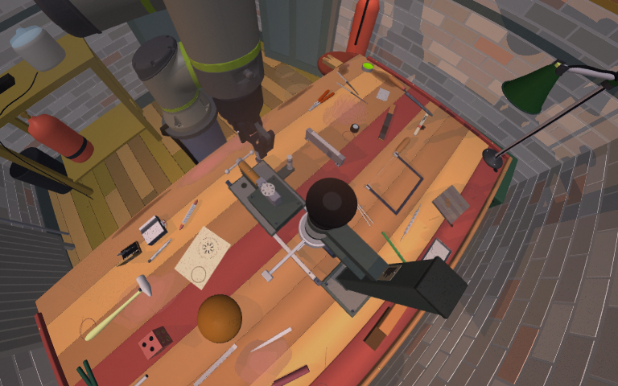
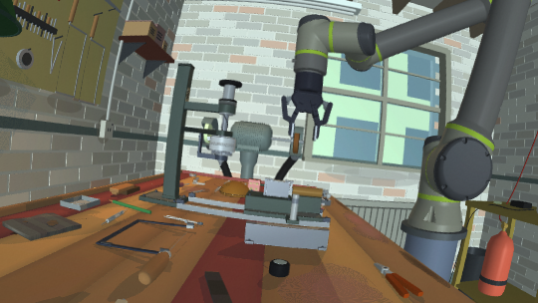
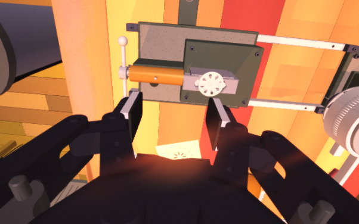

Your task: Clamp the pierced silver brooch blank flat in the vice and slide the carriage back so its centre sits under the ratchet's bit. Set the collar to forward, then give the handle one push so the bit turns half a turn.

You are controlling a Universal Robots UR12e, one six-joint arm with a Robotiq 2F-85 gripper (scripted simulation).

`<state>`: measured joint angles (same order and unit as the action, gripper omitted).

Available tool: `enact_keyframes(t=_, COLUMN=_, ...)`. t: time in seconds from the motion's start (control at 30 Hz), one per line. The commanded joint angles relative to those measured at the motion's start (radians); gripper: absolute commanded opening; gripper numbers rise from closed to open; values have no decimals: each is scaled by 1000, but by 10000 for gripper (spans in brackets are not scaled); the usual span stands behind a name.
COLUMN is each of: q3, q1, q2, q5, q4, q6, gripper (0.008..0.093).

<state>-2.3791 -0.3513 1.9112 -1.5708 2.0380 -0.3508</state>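
At the near end of the bench the green vice carriage [image 1: 266, 193] sits on two white rails, and the pierced silver brooch blank [image 3: 211, 84] lies flat between the vice's grey jaws. The orange vice handle [image 3: 156, 75] points away from the jaws toward a white crossbar. My gripper [image 2: 306, 115] hangs high above the handle end of the vice, open and empty. The ratchet drill stands further along the rails: its dark knob [image 1: 331, 203] tops a pale ribbed collar [image 2: 222, 145] on a green post. The bit is hidden under the knob.
A wooden dome [image 1: 219, 317] and a paper drawing [image 1: 203, 256] lie on the bench beyond the carriage. A saw frame [image 1: 395, 185], a mallet [image 1: 117, 311], a red die, files and small tools are scattered about. A green lamp [image 1: 534, 88] overhangs the far edge.
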Motion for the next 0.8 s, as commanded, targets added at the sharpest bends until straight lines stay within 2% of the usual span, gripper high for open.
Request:
enact_keyframes(t=0.0, q3=-14, q1=0, q2=27, q5=0, q4=-11, q6=0, gripper=600)
enact_keyframes(t=0.17, q3=-74, q1=-2, q2=145, q5=0, q4=-69, q6=-3, gripper=600)
enact_keyframes(t=0.27, q3=-90, q1=-3, q2=184, q5=0, q4=-91, q6=-4, gripper=600)
enact_keyframes(t=0.37, q3=-93, q1=-3, q2=191, q5=0, q4=-96, q6=-4, gripper=600)
enact_keyframes(t=0.77, q3=-94, q1=-3, q2=193, q5=0, q4=-97, q6=-4, gripper=380)
